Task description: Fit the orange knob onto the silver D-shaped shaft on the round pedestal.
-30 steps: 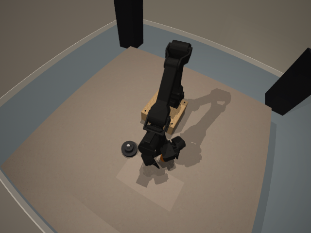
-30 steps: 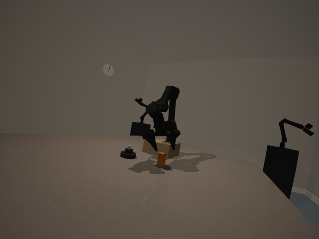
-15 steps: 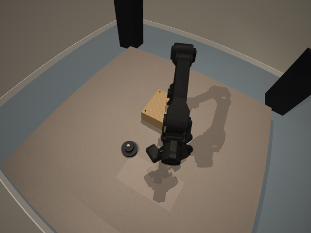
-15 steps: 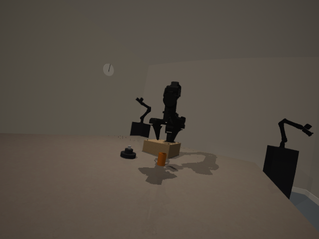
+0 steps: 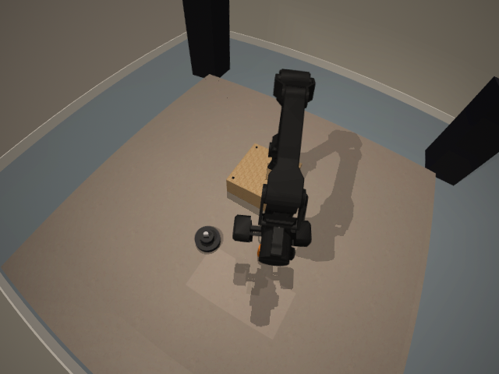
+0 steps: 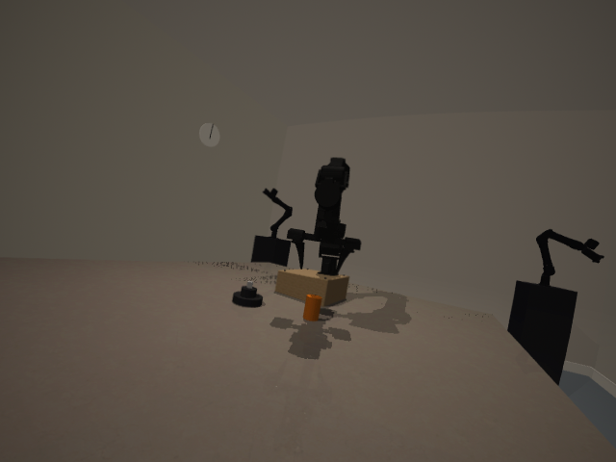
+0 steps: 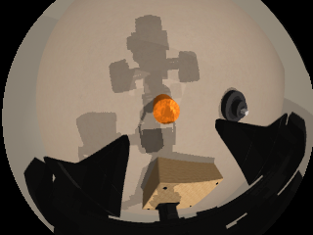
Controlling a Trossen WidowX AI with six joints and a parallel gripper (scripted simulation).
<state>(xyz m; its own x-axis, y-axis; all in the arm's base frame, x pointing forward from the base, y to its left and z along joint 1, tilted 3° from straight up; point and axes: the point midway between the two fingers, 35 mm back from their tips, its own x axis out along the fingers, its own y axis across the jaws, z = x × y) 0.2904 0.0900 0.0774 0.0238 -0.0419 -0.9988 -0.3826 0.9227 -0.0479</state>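
The orange knob (image 5: 259, 252) (image 6: 312, 307) (image 7: 166, 109) stands upright on the table, mostly hidden behind the arm in the top view. Its underside and hole are out of sight. The black round pedestal (image 5: 199, 244) (image 6: 246, 299) (image 7: 231, 105) stands to the left of the knob in the top and exterior views, with the bare silver shaft (image 5: 206, 234) (image 6: 249, 284) (image 7: 245, 112) on top. The shaft's flat side cannot be made out. My gripper (image 6: 320, 270) (image 7: 174, 132) is wide open and empty, pointing down well above the table. The knob lies beyond the fingertips in the wrist view, not between them.
A wooden block (image 5: 245, 177) (image 6: 300, 286) (image 7: 188, 171) sits under the arm's base, behind the knob and pedestal in the exterior view. A pale rectangle (image 5: 225, 290) shows on the table in front of the pedestal. Dark posts (image 5: 209, 40) (image 5: 463, 136) stand beyond the table edges.
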